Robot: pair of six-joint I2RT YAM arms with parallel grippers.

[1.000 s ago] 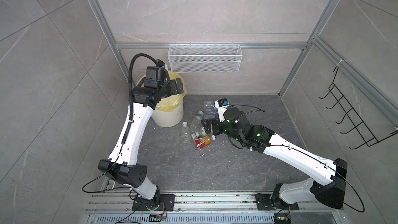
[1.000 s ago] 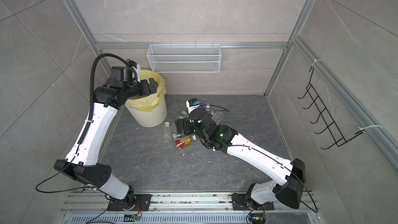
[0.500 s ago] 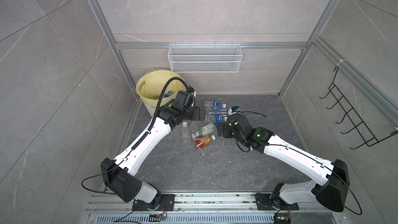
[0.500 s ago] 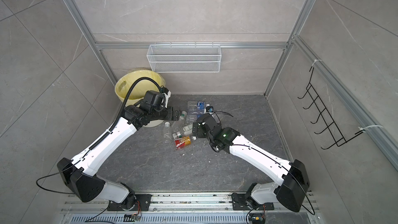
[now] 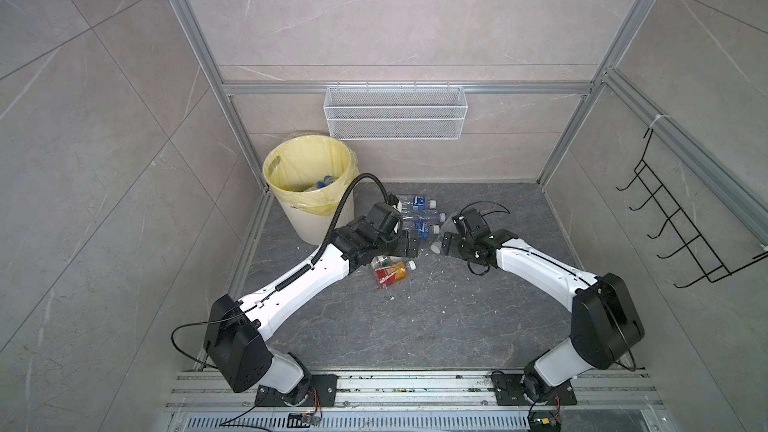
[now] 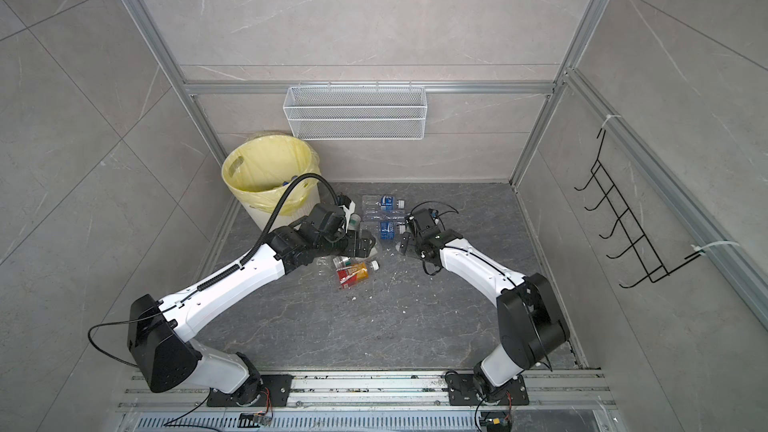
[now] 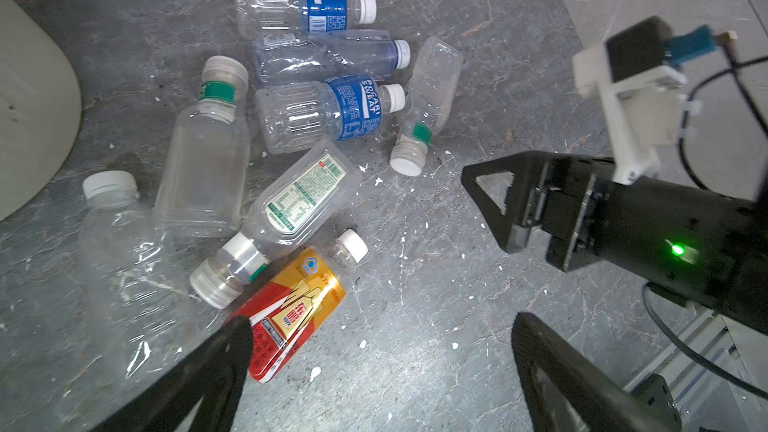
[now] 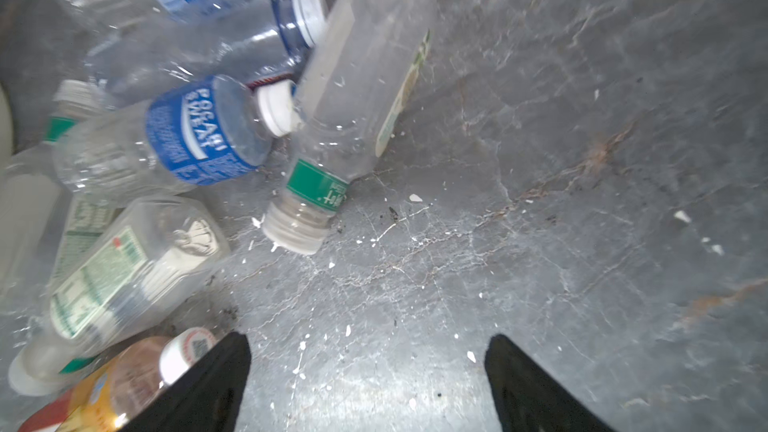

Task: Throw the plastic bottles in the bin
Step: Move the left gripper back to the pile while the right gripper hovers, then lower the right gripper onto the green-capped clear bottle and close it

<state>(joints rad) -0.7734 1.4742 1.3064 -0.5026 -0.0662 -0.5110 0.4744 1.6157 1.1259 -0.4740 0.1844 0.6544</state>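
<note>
Although a few bottles already lie in the bin (image 5: 305, 228), which stands at the far left corner of the table (image 5: 415, 326), a cluster of plastic bottles (image 7: 208, 151) is left lying just beside it. Over the near edge of that cluster the left fingers (image 7: 216, 367) hover low, spread wide with nothing between them. In the left wrist view one tip overlaps the lower end of the orange-red bottle (image 7: 297, 305), though whether it touches I cannot tell. Further right, a clear green-banded bottle (image 8: 353, 89) leans against the cap of the Pocari bottle (image 8: 195, 135). Its own cap points toward the right fingers (image 8: 536, 384), which stand apart, empty and near it. Both arms seem to be at the reach-for-a-bottle step, with no grasp made. Next, the left arm would need to shift sideways so the orange-red bottle sits between its tips before closing. The right arm would need to advance and straddle the green-banded body without knocking its neighbours.
</note>
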